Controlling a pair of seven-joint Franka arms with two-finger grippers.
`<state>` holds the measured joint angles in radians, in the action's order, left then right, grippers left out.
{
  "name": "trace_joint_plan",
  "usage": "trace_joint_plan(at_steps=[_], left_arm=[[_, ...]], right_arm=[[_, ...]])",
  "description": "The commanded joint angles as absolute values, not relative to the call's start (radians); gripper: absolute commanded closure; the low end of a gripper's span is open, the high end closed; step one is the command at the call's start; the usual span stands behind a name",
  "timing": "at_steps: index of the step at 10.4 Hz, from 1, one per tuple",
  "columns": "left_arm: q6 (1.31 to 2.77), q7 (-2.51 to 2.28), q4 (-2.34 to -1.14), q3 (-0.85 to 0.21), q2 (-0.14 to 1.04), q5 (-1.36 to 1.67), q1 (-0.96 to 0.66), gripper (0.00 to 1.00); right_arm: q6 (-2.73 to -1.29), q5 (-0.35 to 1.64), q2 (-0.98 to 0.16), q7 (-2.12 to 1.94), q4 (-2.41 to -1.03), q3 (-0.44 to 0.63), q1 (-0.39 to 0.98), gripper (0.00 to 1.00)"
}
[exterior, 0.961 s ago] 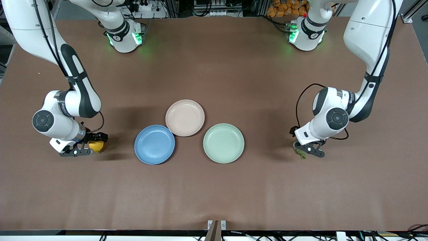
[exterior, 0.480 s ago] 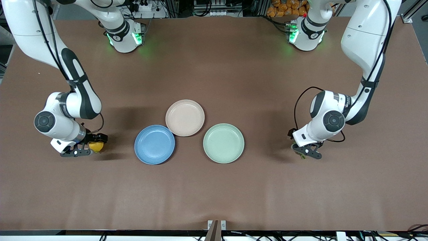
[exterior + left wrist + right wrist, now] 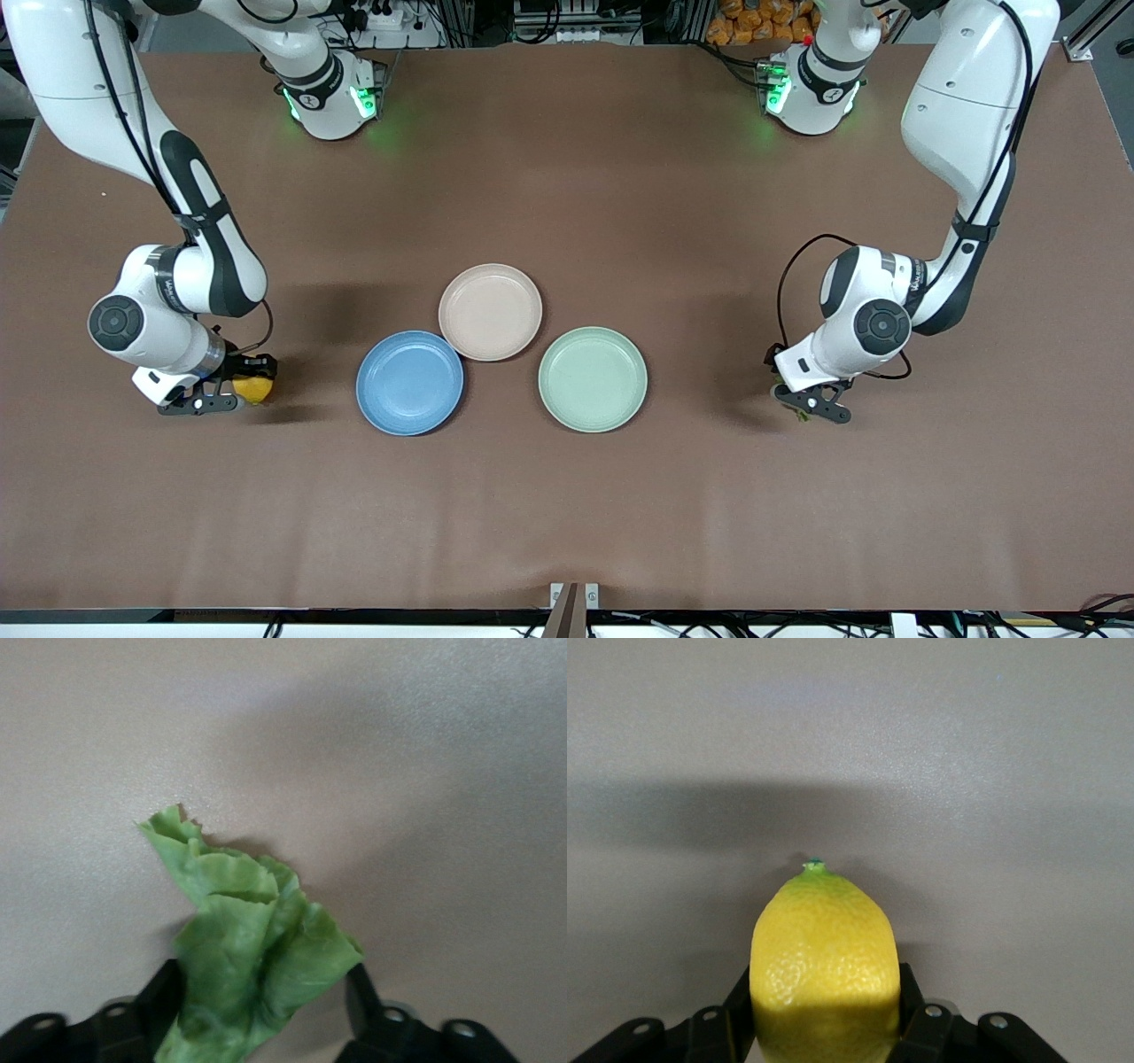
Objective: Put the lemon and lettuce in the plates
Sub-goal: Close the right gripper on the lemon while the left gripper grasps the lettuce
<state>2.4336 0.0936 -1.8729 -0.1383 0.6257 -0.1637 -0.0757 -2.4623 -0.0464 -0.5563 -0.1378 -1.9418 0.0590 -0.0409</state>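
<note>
Right pincer clamped on firm, smooth lemon at its belly, low by the desk's right-arm edge. Left pincer closing on limp, light lettuce, probably at its bunched base, near the left-arm edge.

Lemon: small oval yellow lemon, green-tipped, clamped at the right arm's end.
Lettuce: wrinkly green lettuce leaf, not yet pinched.
Plates: round blue plate touching beige-pink plate, both empty.
</note>
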Motion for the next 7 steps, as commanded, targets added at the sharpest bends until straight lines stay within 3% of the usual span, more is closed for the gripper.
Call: trace_joint_plan(at_steps=[1, 3, 7], left_arm=[[2.442, 0.086, -1.859, -0.140, 0.632, -0.176, -0.071, 1.00], [2.442, 0.081, -1.859, -0.141, 0.627, -0.175, -0.069, 1.00], [2.434, 0.049, -1.862, -0.141, 0.595, -0.175, -0.067, 1.00]], right_arm=[[-2.461, -0.058, -0.554, -0.137, -1.942, 0.046, -0.055, 0.92], [-2.418, -0.020, -0.548, -0.140, -1.922, 0.046, -0.049, 0.98], [-2.304, -0.015, -0.545, -0.138, -1.858, 0.035, -0.048, 0.99]])
